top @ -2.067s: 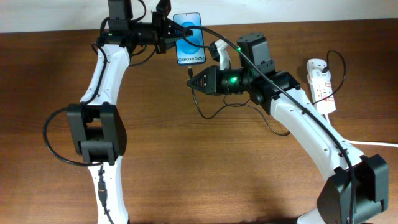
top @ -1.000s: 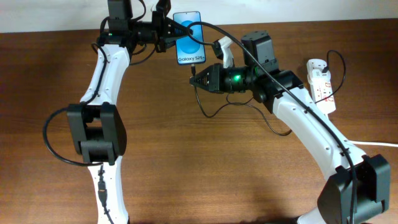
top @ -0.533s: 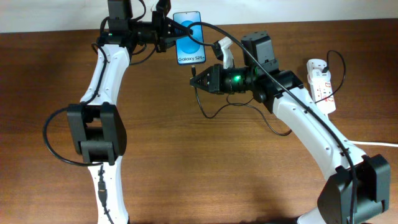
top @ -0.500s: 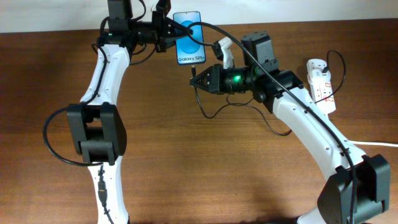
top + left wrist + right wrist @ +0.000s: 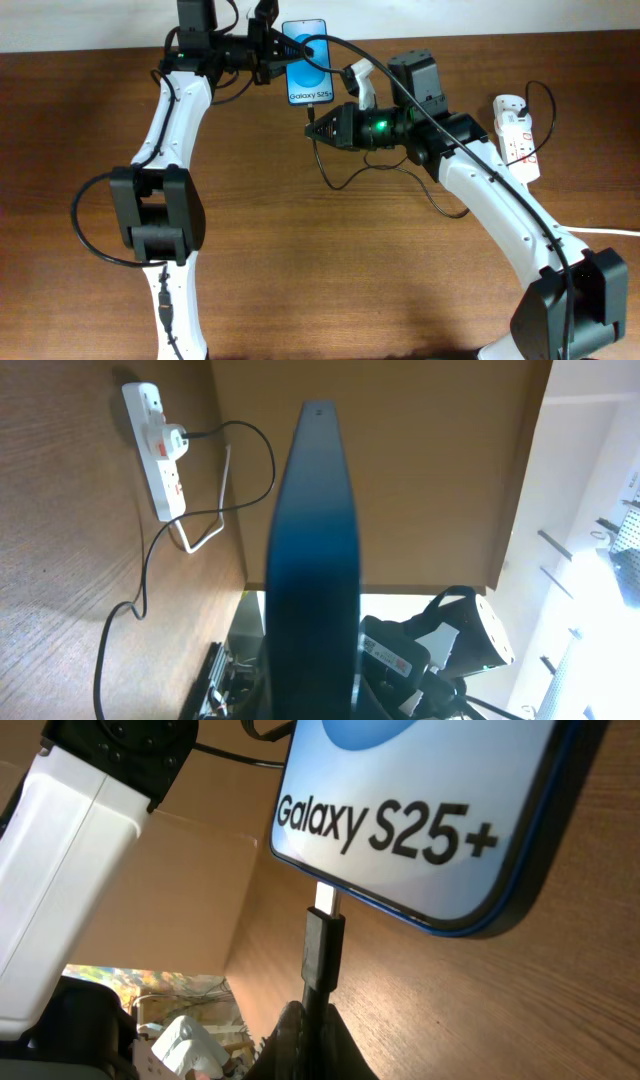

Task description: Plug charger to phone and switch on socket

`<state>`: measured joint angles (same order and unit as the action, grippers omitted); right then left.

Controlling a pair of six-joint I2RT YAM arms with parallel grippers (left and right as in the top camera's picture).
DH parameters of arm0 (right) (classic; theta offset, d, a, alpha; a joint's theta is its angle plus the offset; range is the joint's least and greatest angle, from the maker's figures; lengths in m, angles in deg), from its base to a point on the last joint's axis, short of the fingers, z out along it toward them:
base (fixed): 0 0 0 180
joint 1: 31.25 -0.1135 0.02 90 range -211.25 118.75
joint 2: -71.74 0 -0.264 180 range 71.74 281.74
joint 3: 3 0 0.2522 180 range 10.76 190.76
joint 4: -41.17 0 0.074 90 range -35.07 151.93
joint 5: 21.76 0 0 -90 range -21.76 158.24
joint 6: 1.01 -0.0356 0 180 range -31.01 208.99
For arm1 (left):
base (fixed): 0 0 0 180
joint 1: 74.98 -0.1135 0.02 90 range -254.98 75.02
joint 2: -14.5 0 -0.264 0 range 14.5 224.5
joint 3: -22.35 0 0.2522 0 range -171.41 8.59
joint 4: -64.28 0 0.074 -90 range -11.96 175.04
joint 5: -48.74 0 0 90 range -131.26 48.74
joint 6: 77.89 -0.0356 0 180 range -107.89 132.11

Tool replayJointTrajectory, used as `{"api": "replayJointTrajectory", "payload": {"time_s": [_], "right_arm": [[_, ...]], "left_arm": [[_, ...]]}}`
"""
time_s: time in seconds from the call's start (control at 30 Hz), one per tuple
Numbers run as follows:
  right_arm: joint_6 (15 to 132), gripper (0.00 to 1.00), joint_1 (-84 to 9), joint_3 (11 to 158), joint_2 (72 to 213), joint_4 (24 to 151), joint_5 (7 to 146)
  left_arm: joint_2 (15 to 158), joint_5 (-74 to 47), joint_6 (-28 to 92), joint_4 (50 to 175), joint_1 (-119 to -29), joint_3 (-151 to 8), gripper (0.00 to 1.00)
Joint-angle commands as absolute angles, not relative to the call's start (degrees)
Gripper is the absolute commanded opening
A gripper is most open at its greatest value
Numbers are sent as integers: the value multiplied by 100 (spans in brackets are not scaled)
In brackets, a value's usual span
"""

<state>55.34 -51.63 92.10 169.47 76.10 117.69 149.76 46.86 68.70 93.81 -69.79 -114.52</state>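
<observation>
My left gripper is shut on the phone and holds it at the back of the table, its blue "Galaxy S25+" screen facing up. In the left wrist view the phone shows edge-on. My right gripper is shut on the charger plug, just below the phone's lower edge. The plug's silver tip meets that edge; how deep it sits I cannot tell. The black charger cable loops over the table. The white socket lies at the far right.
The charger cable's far end sits in the socket. A thick white cord leaves the socket toward the right edge. The table's back edge runs close behind the phone. Both arms crowd the back middle of the table.
The right gripper has carried the plug up to the phone's lower edge. The left gripper and the phone have shifted slightly right, toward the plug.
</observation>
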Motion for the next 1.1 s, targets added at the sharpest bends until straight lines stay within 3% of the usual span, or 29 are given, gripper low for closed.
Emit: {"api": "replayJointTrajectory", "payload": {"time_s": [0.0, 1.07], "right_arm": [[5547, 4, -5141, 9315, 16962, 7548, 11879], [5501, 4, -5063, 9306, 16962, 7481, 11776]], "left_arm": [[14932, 4887, 6798, 9344, -6972, -11520, 0], [14932, 4887, 6796, 9302, -6911, -11520, 0]]}}
